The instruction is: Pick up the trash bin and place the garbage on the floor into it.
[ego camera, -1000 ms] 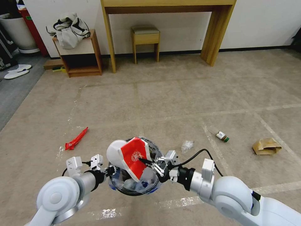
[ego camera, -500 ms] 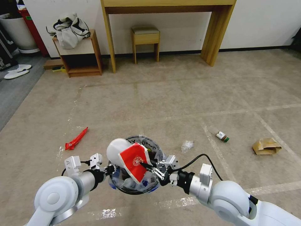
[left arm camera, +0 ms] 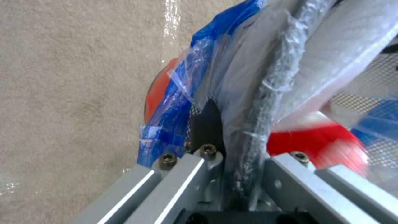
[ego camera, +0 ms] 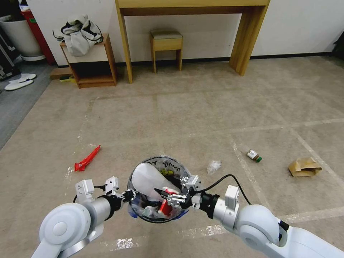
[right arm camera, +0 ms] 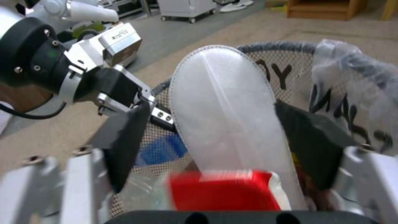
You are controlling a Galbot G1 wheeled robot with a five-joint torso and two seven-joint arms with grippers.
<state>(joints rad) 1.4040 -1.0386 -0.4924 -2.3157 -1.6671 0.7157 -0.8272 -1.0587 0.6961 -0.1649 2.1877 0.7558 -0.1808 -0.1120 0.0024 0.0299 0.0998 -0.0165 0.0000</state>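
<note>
On my far left, a red wrapper lay flat on the beige floor, well apart from everything else. My left gripper held the trash bin up off the carpet, its fingers clamped on the bin's near-left rim through the clear liner with its blue edging and black letters. The bin looked small and round, nearly full, with a white slipper leaning upright inside it. My right gripper hung over the bin's mouth with its jaws spread wide and gripping nothing; the red packet sat down among the litter between its black pads. Half a second earlier that packet stood high above the rim, pinched in the same gripper; it had since dropped inside, and the gripper had sunk lower with it. To the right, on the floor, a crumpled bit of clear plastic lay near the bin, then a small bottle, then a brown paper bag farthest out, none of them moved.
</note>
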